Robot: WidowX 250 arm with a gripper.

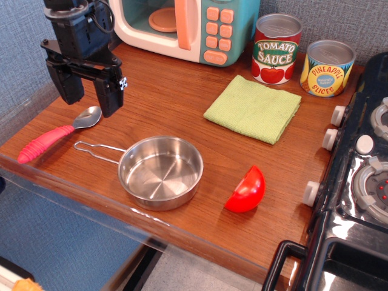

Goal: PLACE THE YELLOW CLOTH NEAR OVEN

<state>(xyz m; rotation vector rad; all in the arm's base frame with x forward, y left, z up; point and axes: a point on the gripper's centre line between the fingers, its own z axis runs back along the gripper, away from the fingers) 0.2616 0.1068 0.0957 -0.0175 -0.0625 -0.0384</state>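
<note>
The yellow cloth (253,109) lies flat and folded on the wooden table, right of centre, in front of the tomato sauce can. The oven (182,27), teal and white with a peach handle and buttons, stands at the back, its orange plate visible inside. My gripper (90,97) hangs at the far left above the spoon, well away from the cloth. Its two black fingers are spread apart with nothing between them.
A spoon with a red handle (56,134) lies at the left edge. A steel pan (159,171) sits front centre, a red tomato half (247,190) to its right. Tomato sauce can (276,48) and pineapple can (327,68) stand at the back right. A black stove (357,182) borders the right.
</note>
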